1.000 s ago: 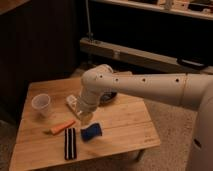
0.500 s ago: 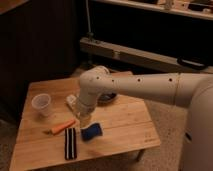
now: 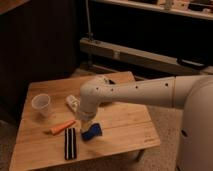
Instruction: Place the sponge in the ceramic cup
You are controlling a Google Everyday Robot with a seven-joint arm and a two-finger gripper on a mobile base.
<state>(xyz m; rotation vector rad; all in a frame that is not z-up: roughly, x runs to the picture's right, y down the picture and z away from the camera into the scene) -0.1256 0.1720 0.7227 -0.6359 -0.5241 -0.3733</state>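
Sponge (image 3: 92,132): blue, lying on the wooden surface (image 3: 127,125) near the front edge, just beside the striped black bar (image 3: 70,143).
Gripper (image 3: 85,121): at the arm's downturned end, right above the sponge; jaws spread or pinching, cannot tell.
Ceramic cup (image 3: 41,104): upright at the left, well apart from the sponge.
Orange stick (image 3: 62,127): between cup and bar.

Sponge (image 3: 92,132): bright blue soft block, lying flat on the wooden table (image 3: 131,126) near its front edge, long axis tilted up toward the right.

Ceramic cup (image 3: 41,104): whitish, tapered, no handle, upright, mouth up. It stands at the table's left side, well apart from the sponge.

Gripper (image 3: 85,121): pointing down at the sponge's left end; contact cannot be told.
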